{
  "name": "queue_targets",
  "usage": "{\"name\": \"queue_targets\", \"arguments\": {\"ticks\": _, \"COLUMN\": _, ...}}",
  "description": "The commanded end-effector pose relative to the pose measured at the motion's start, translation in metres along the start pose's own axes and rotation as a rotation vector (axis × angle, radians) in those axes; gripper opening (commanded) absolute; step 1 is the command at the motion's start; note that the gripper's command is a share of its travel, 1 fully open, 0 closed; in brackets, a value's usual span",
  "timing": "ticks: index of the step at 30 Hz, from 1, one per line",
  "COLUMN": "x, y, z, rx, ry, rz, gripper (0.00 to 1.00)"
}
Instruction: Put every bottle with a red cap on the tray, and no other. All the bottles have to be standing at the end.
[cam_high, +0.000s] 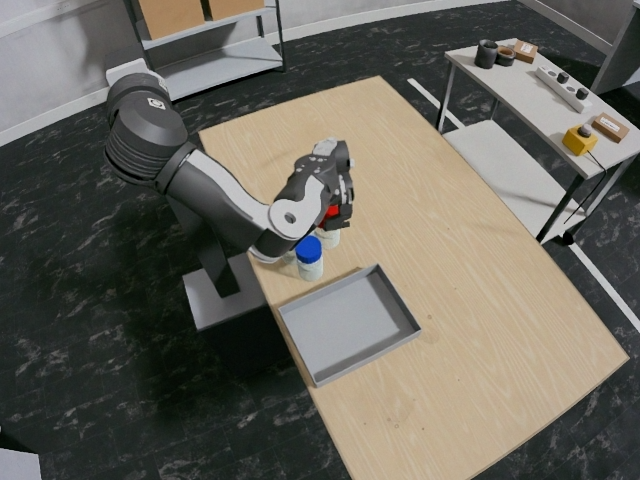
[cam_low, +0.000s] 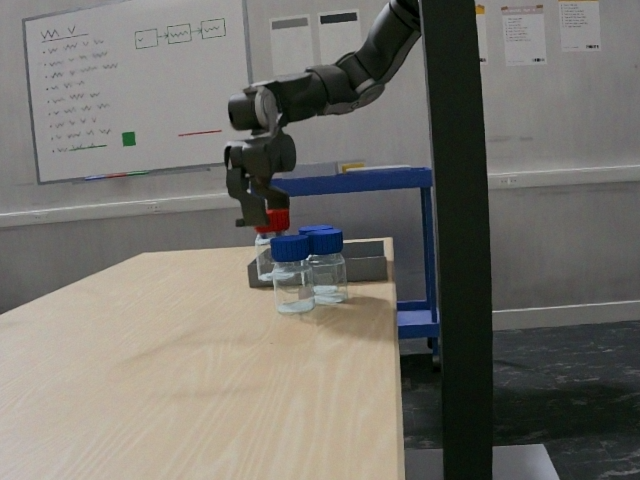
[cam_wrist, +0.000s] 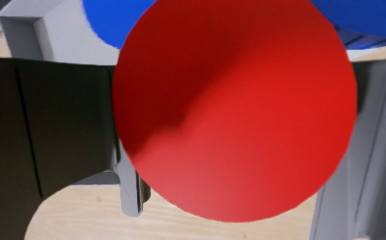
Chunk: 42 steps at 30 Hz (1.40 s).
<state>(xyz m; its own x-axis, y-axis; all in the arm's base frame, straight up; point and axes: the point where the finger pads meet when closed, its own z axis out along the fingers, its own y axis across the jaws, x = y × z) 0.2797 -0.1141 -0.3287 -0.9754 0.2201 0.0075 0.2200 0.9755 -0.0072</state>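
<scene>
My gripper points straight down and is shut on the cap of the red-capped bottle. The bottle is upright near the table's left edge. I cannot tell whether its base touches the table. Three clear bottles with blue caps stand close beside it: one nearest the tray, another, and a third mostly hidden behind them. Blue caps show at the top of the wrist view. The grey tray lies empty just beyond the bottles.
The wooden table bears only the bottles and the tray. A dark post stands at its side. A side table with small items stands off to the right, and a blue cart stands behind the tray.
</scene>
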Motion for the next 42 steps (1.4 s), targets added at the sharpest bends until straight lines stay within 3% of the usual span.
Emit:
{"name": "queue_targets", "arguments": {"ticks": 1, "x": -0.003, "y": 0.0, "z": -0.009, "rx": -0.001, "ry": -0.007, "rz": 0.012, "gripper": 0.0}}
{"name": "queue_targets", "arguments": {"ticks": 6, "x": -0.004, "y": 0.0, "z": -0.024, "rx": 0.0, "ry": -0.008, "rz": 0.015, "gripper": 0.0}}
{"name": "queue_targets", "arguments": {"ticks": 14, "x": -0.003, "y": 0.001, "z": -0.026, "rx": -0.003, "ry": -0.008, "rz": 0.011, "gripper": 0.0}}
{"name": "queue_targets", "arguments": {"ticks": 23, "x": -0.004, "y": 0.0, "z": -0.054, "rx": 0.001, "ry": -0.008, "rz": 0.016, "gripper": 0.0}}
{"name": "queue_targets", "arguments": {"ticks": 30, "x": -0.004, "y": 0.0, "z": -0.054, "rx": 0.001, "ry": -0.008, "rz": 0.016, "gripper": 0.0}}
{"name": "queue_targets", "arguments": {"ticks": 42, "x": -0.004, "y": 0.0, "z": -0.078, "rx": 0.002, "ry": -0.008, "rz": 0.016, "gripper": 0.0}}
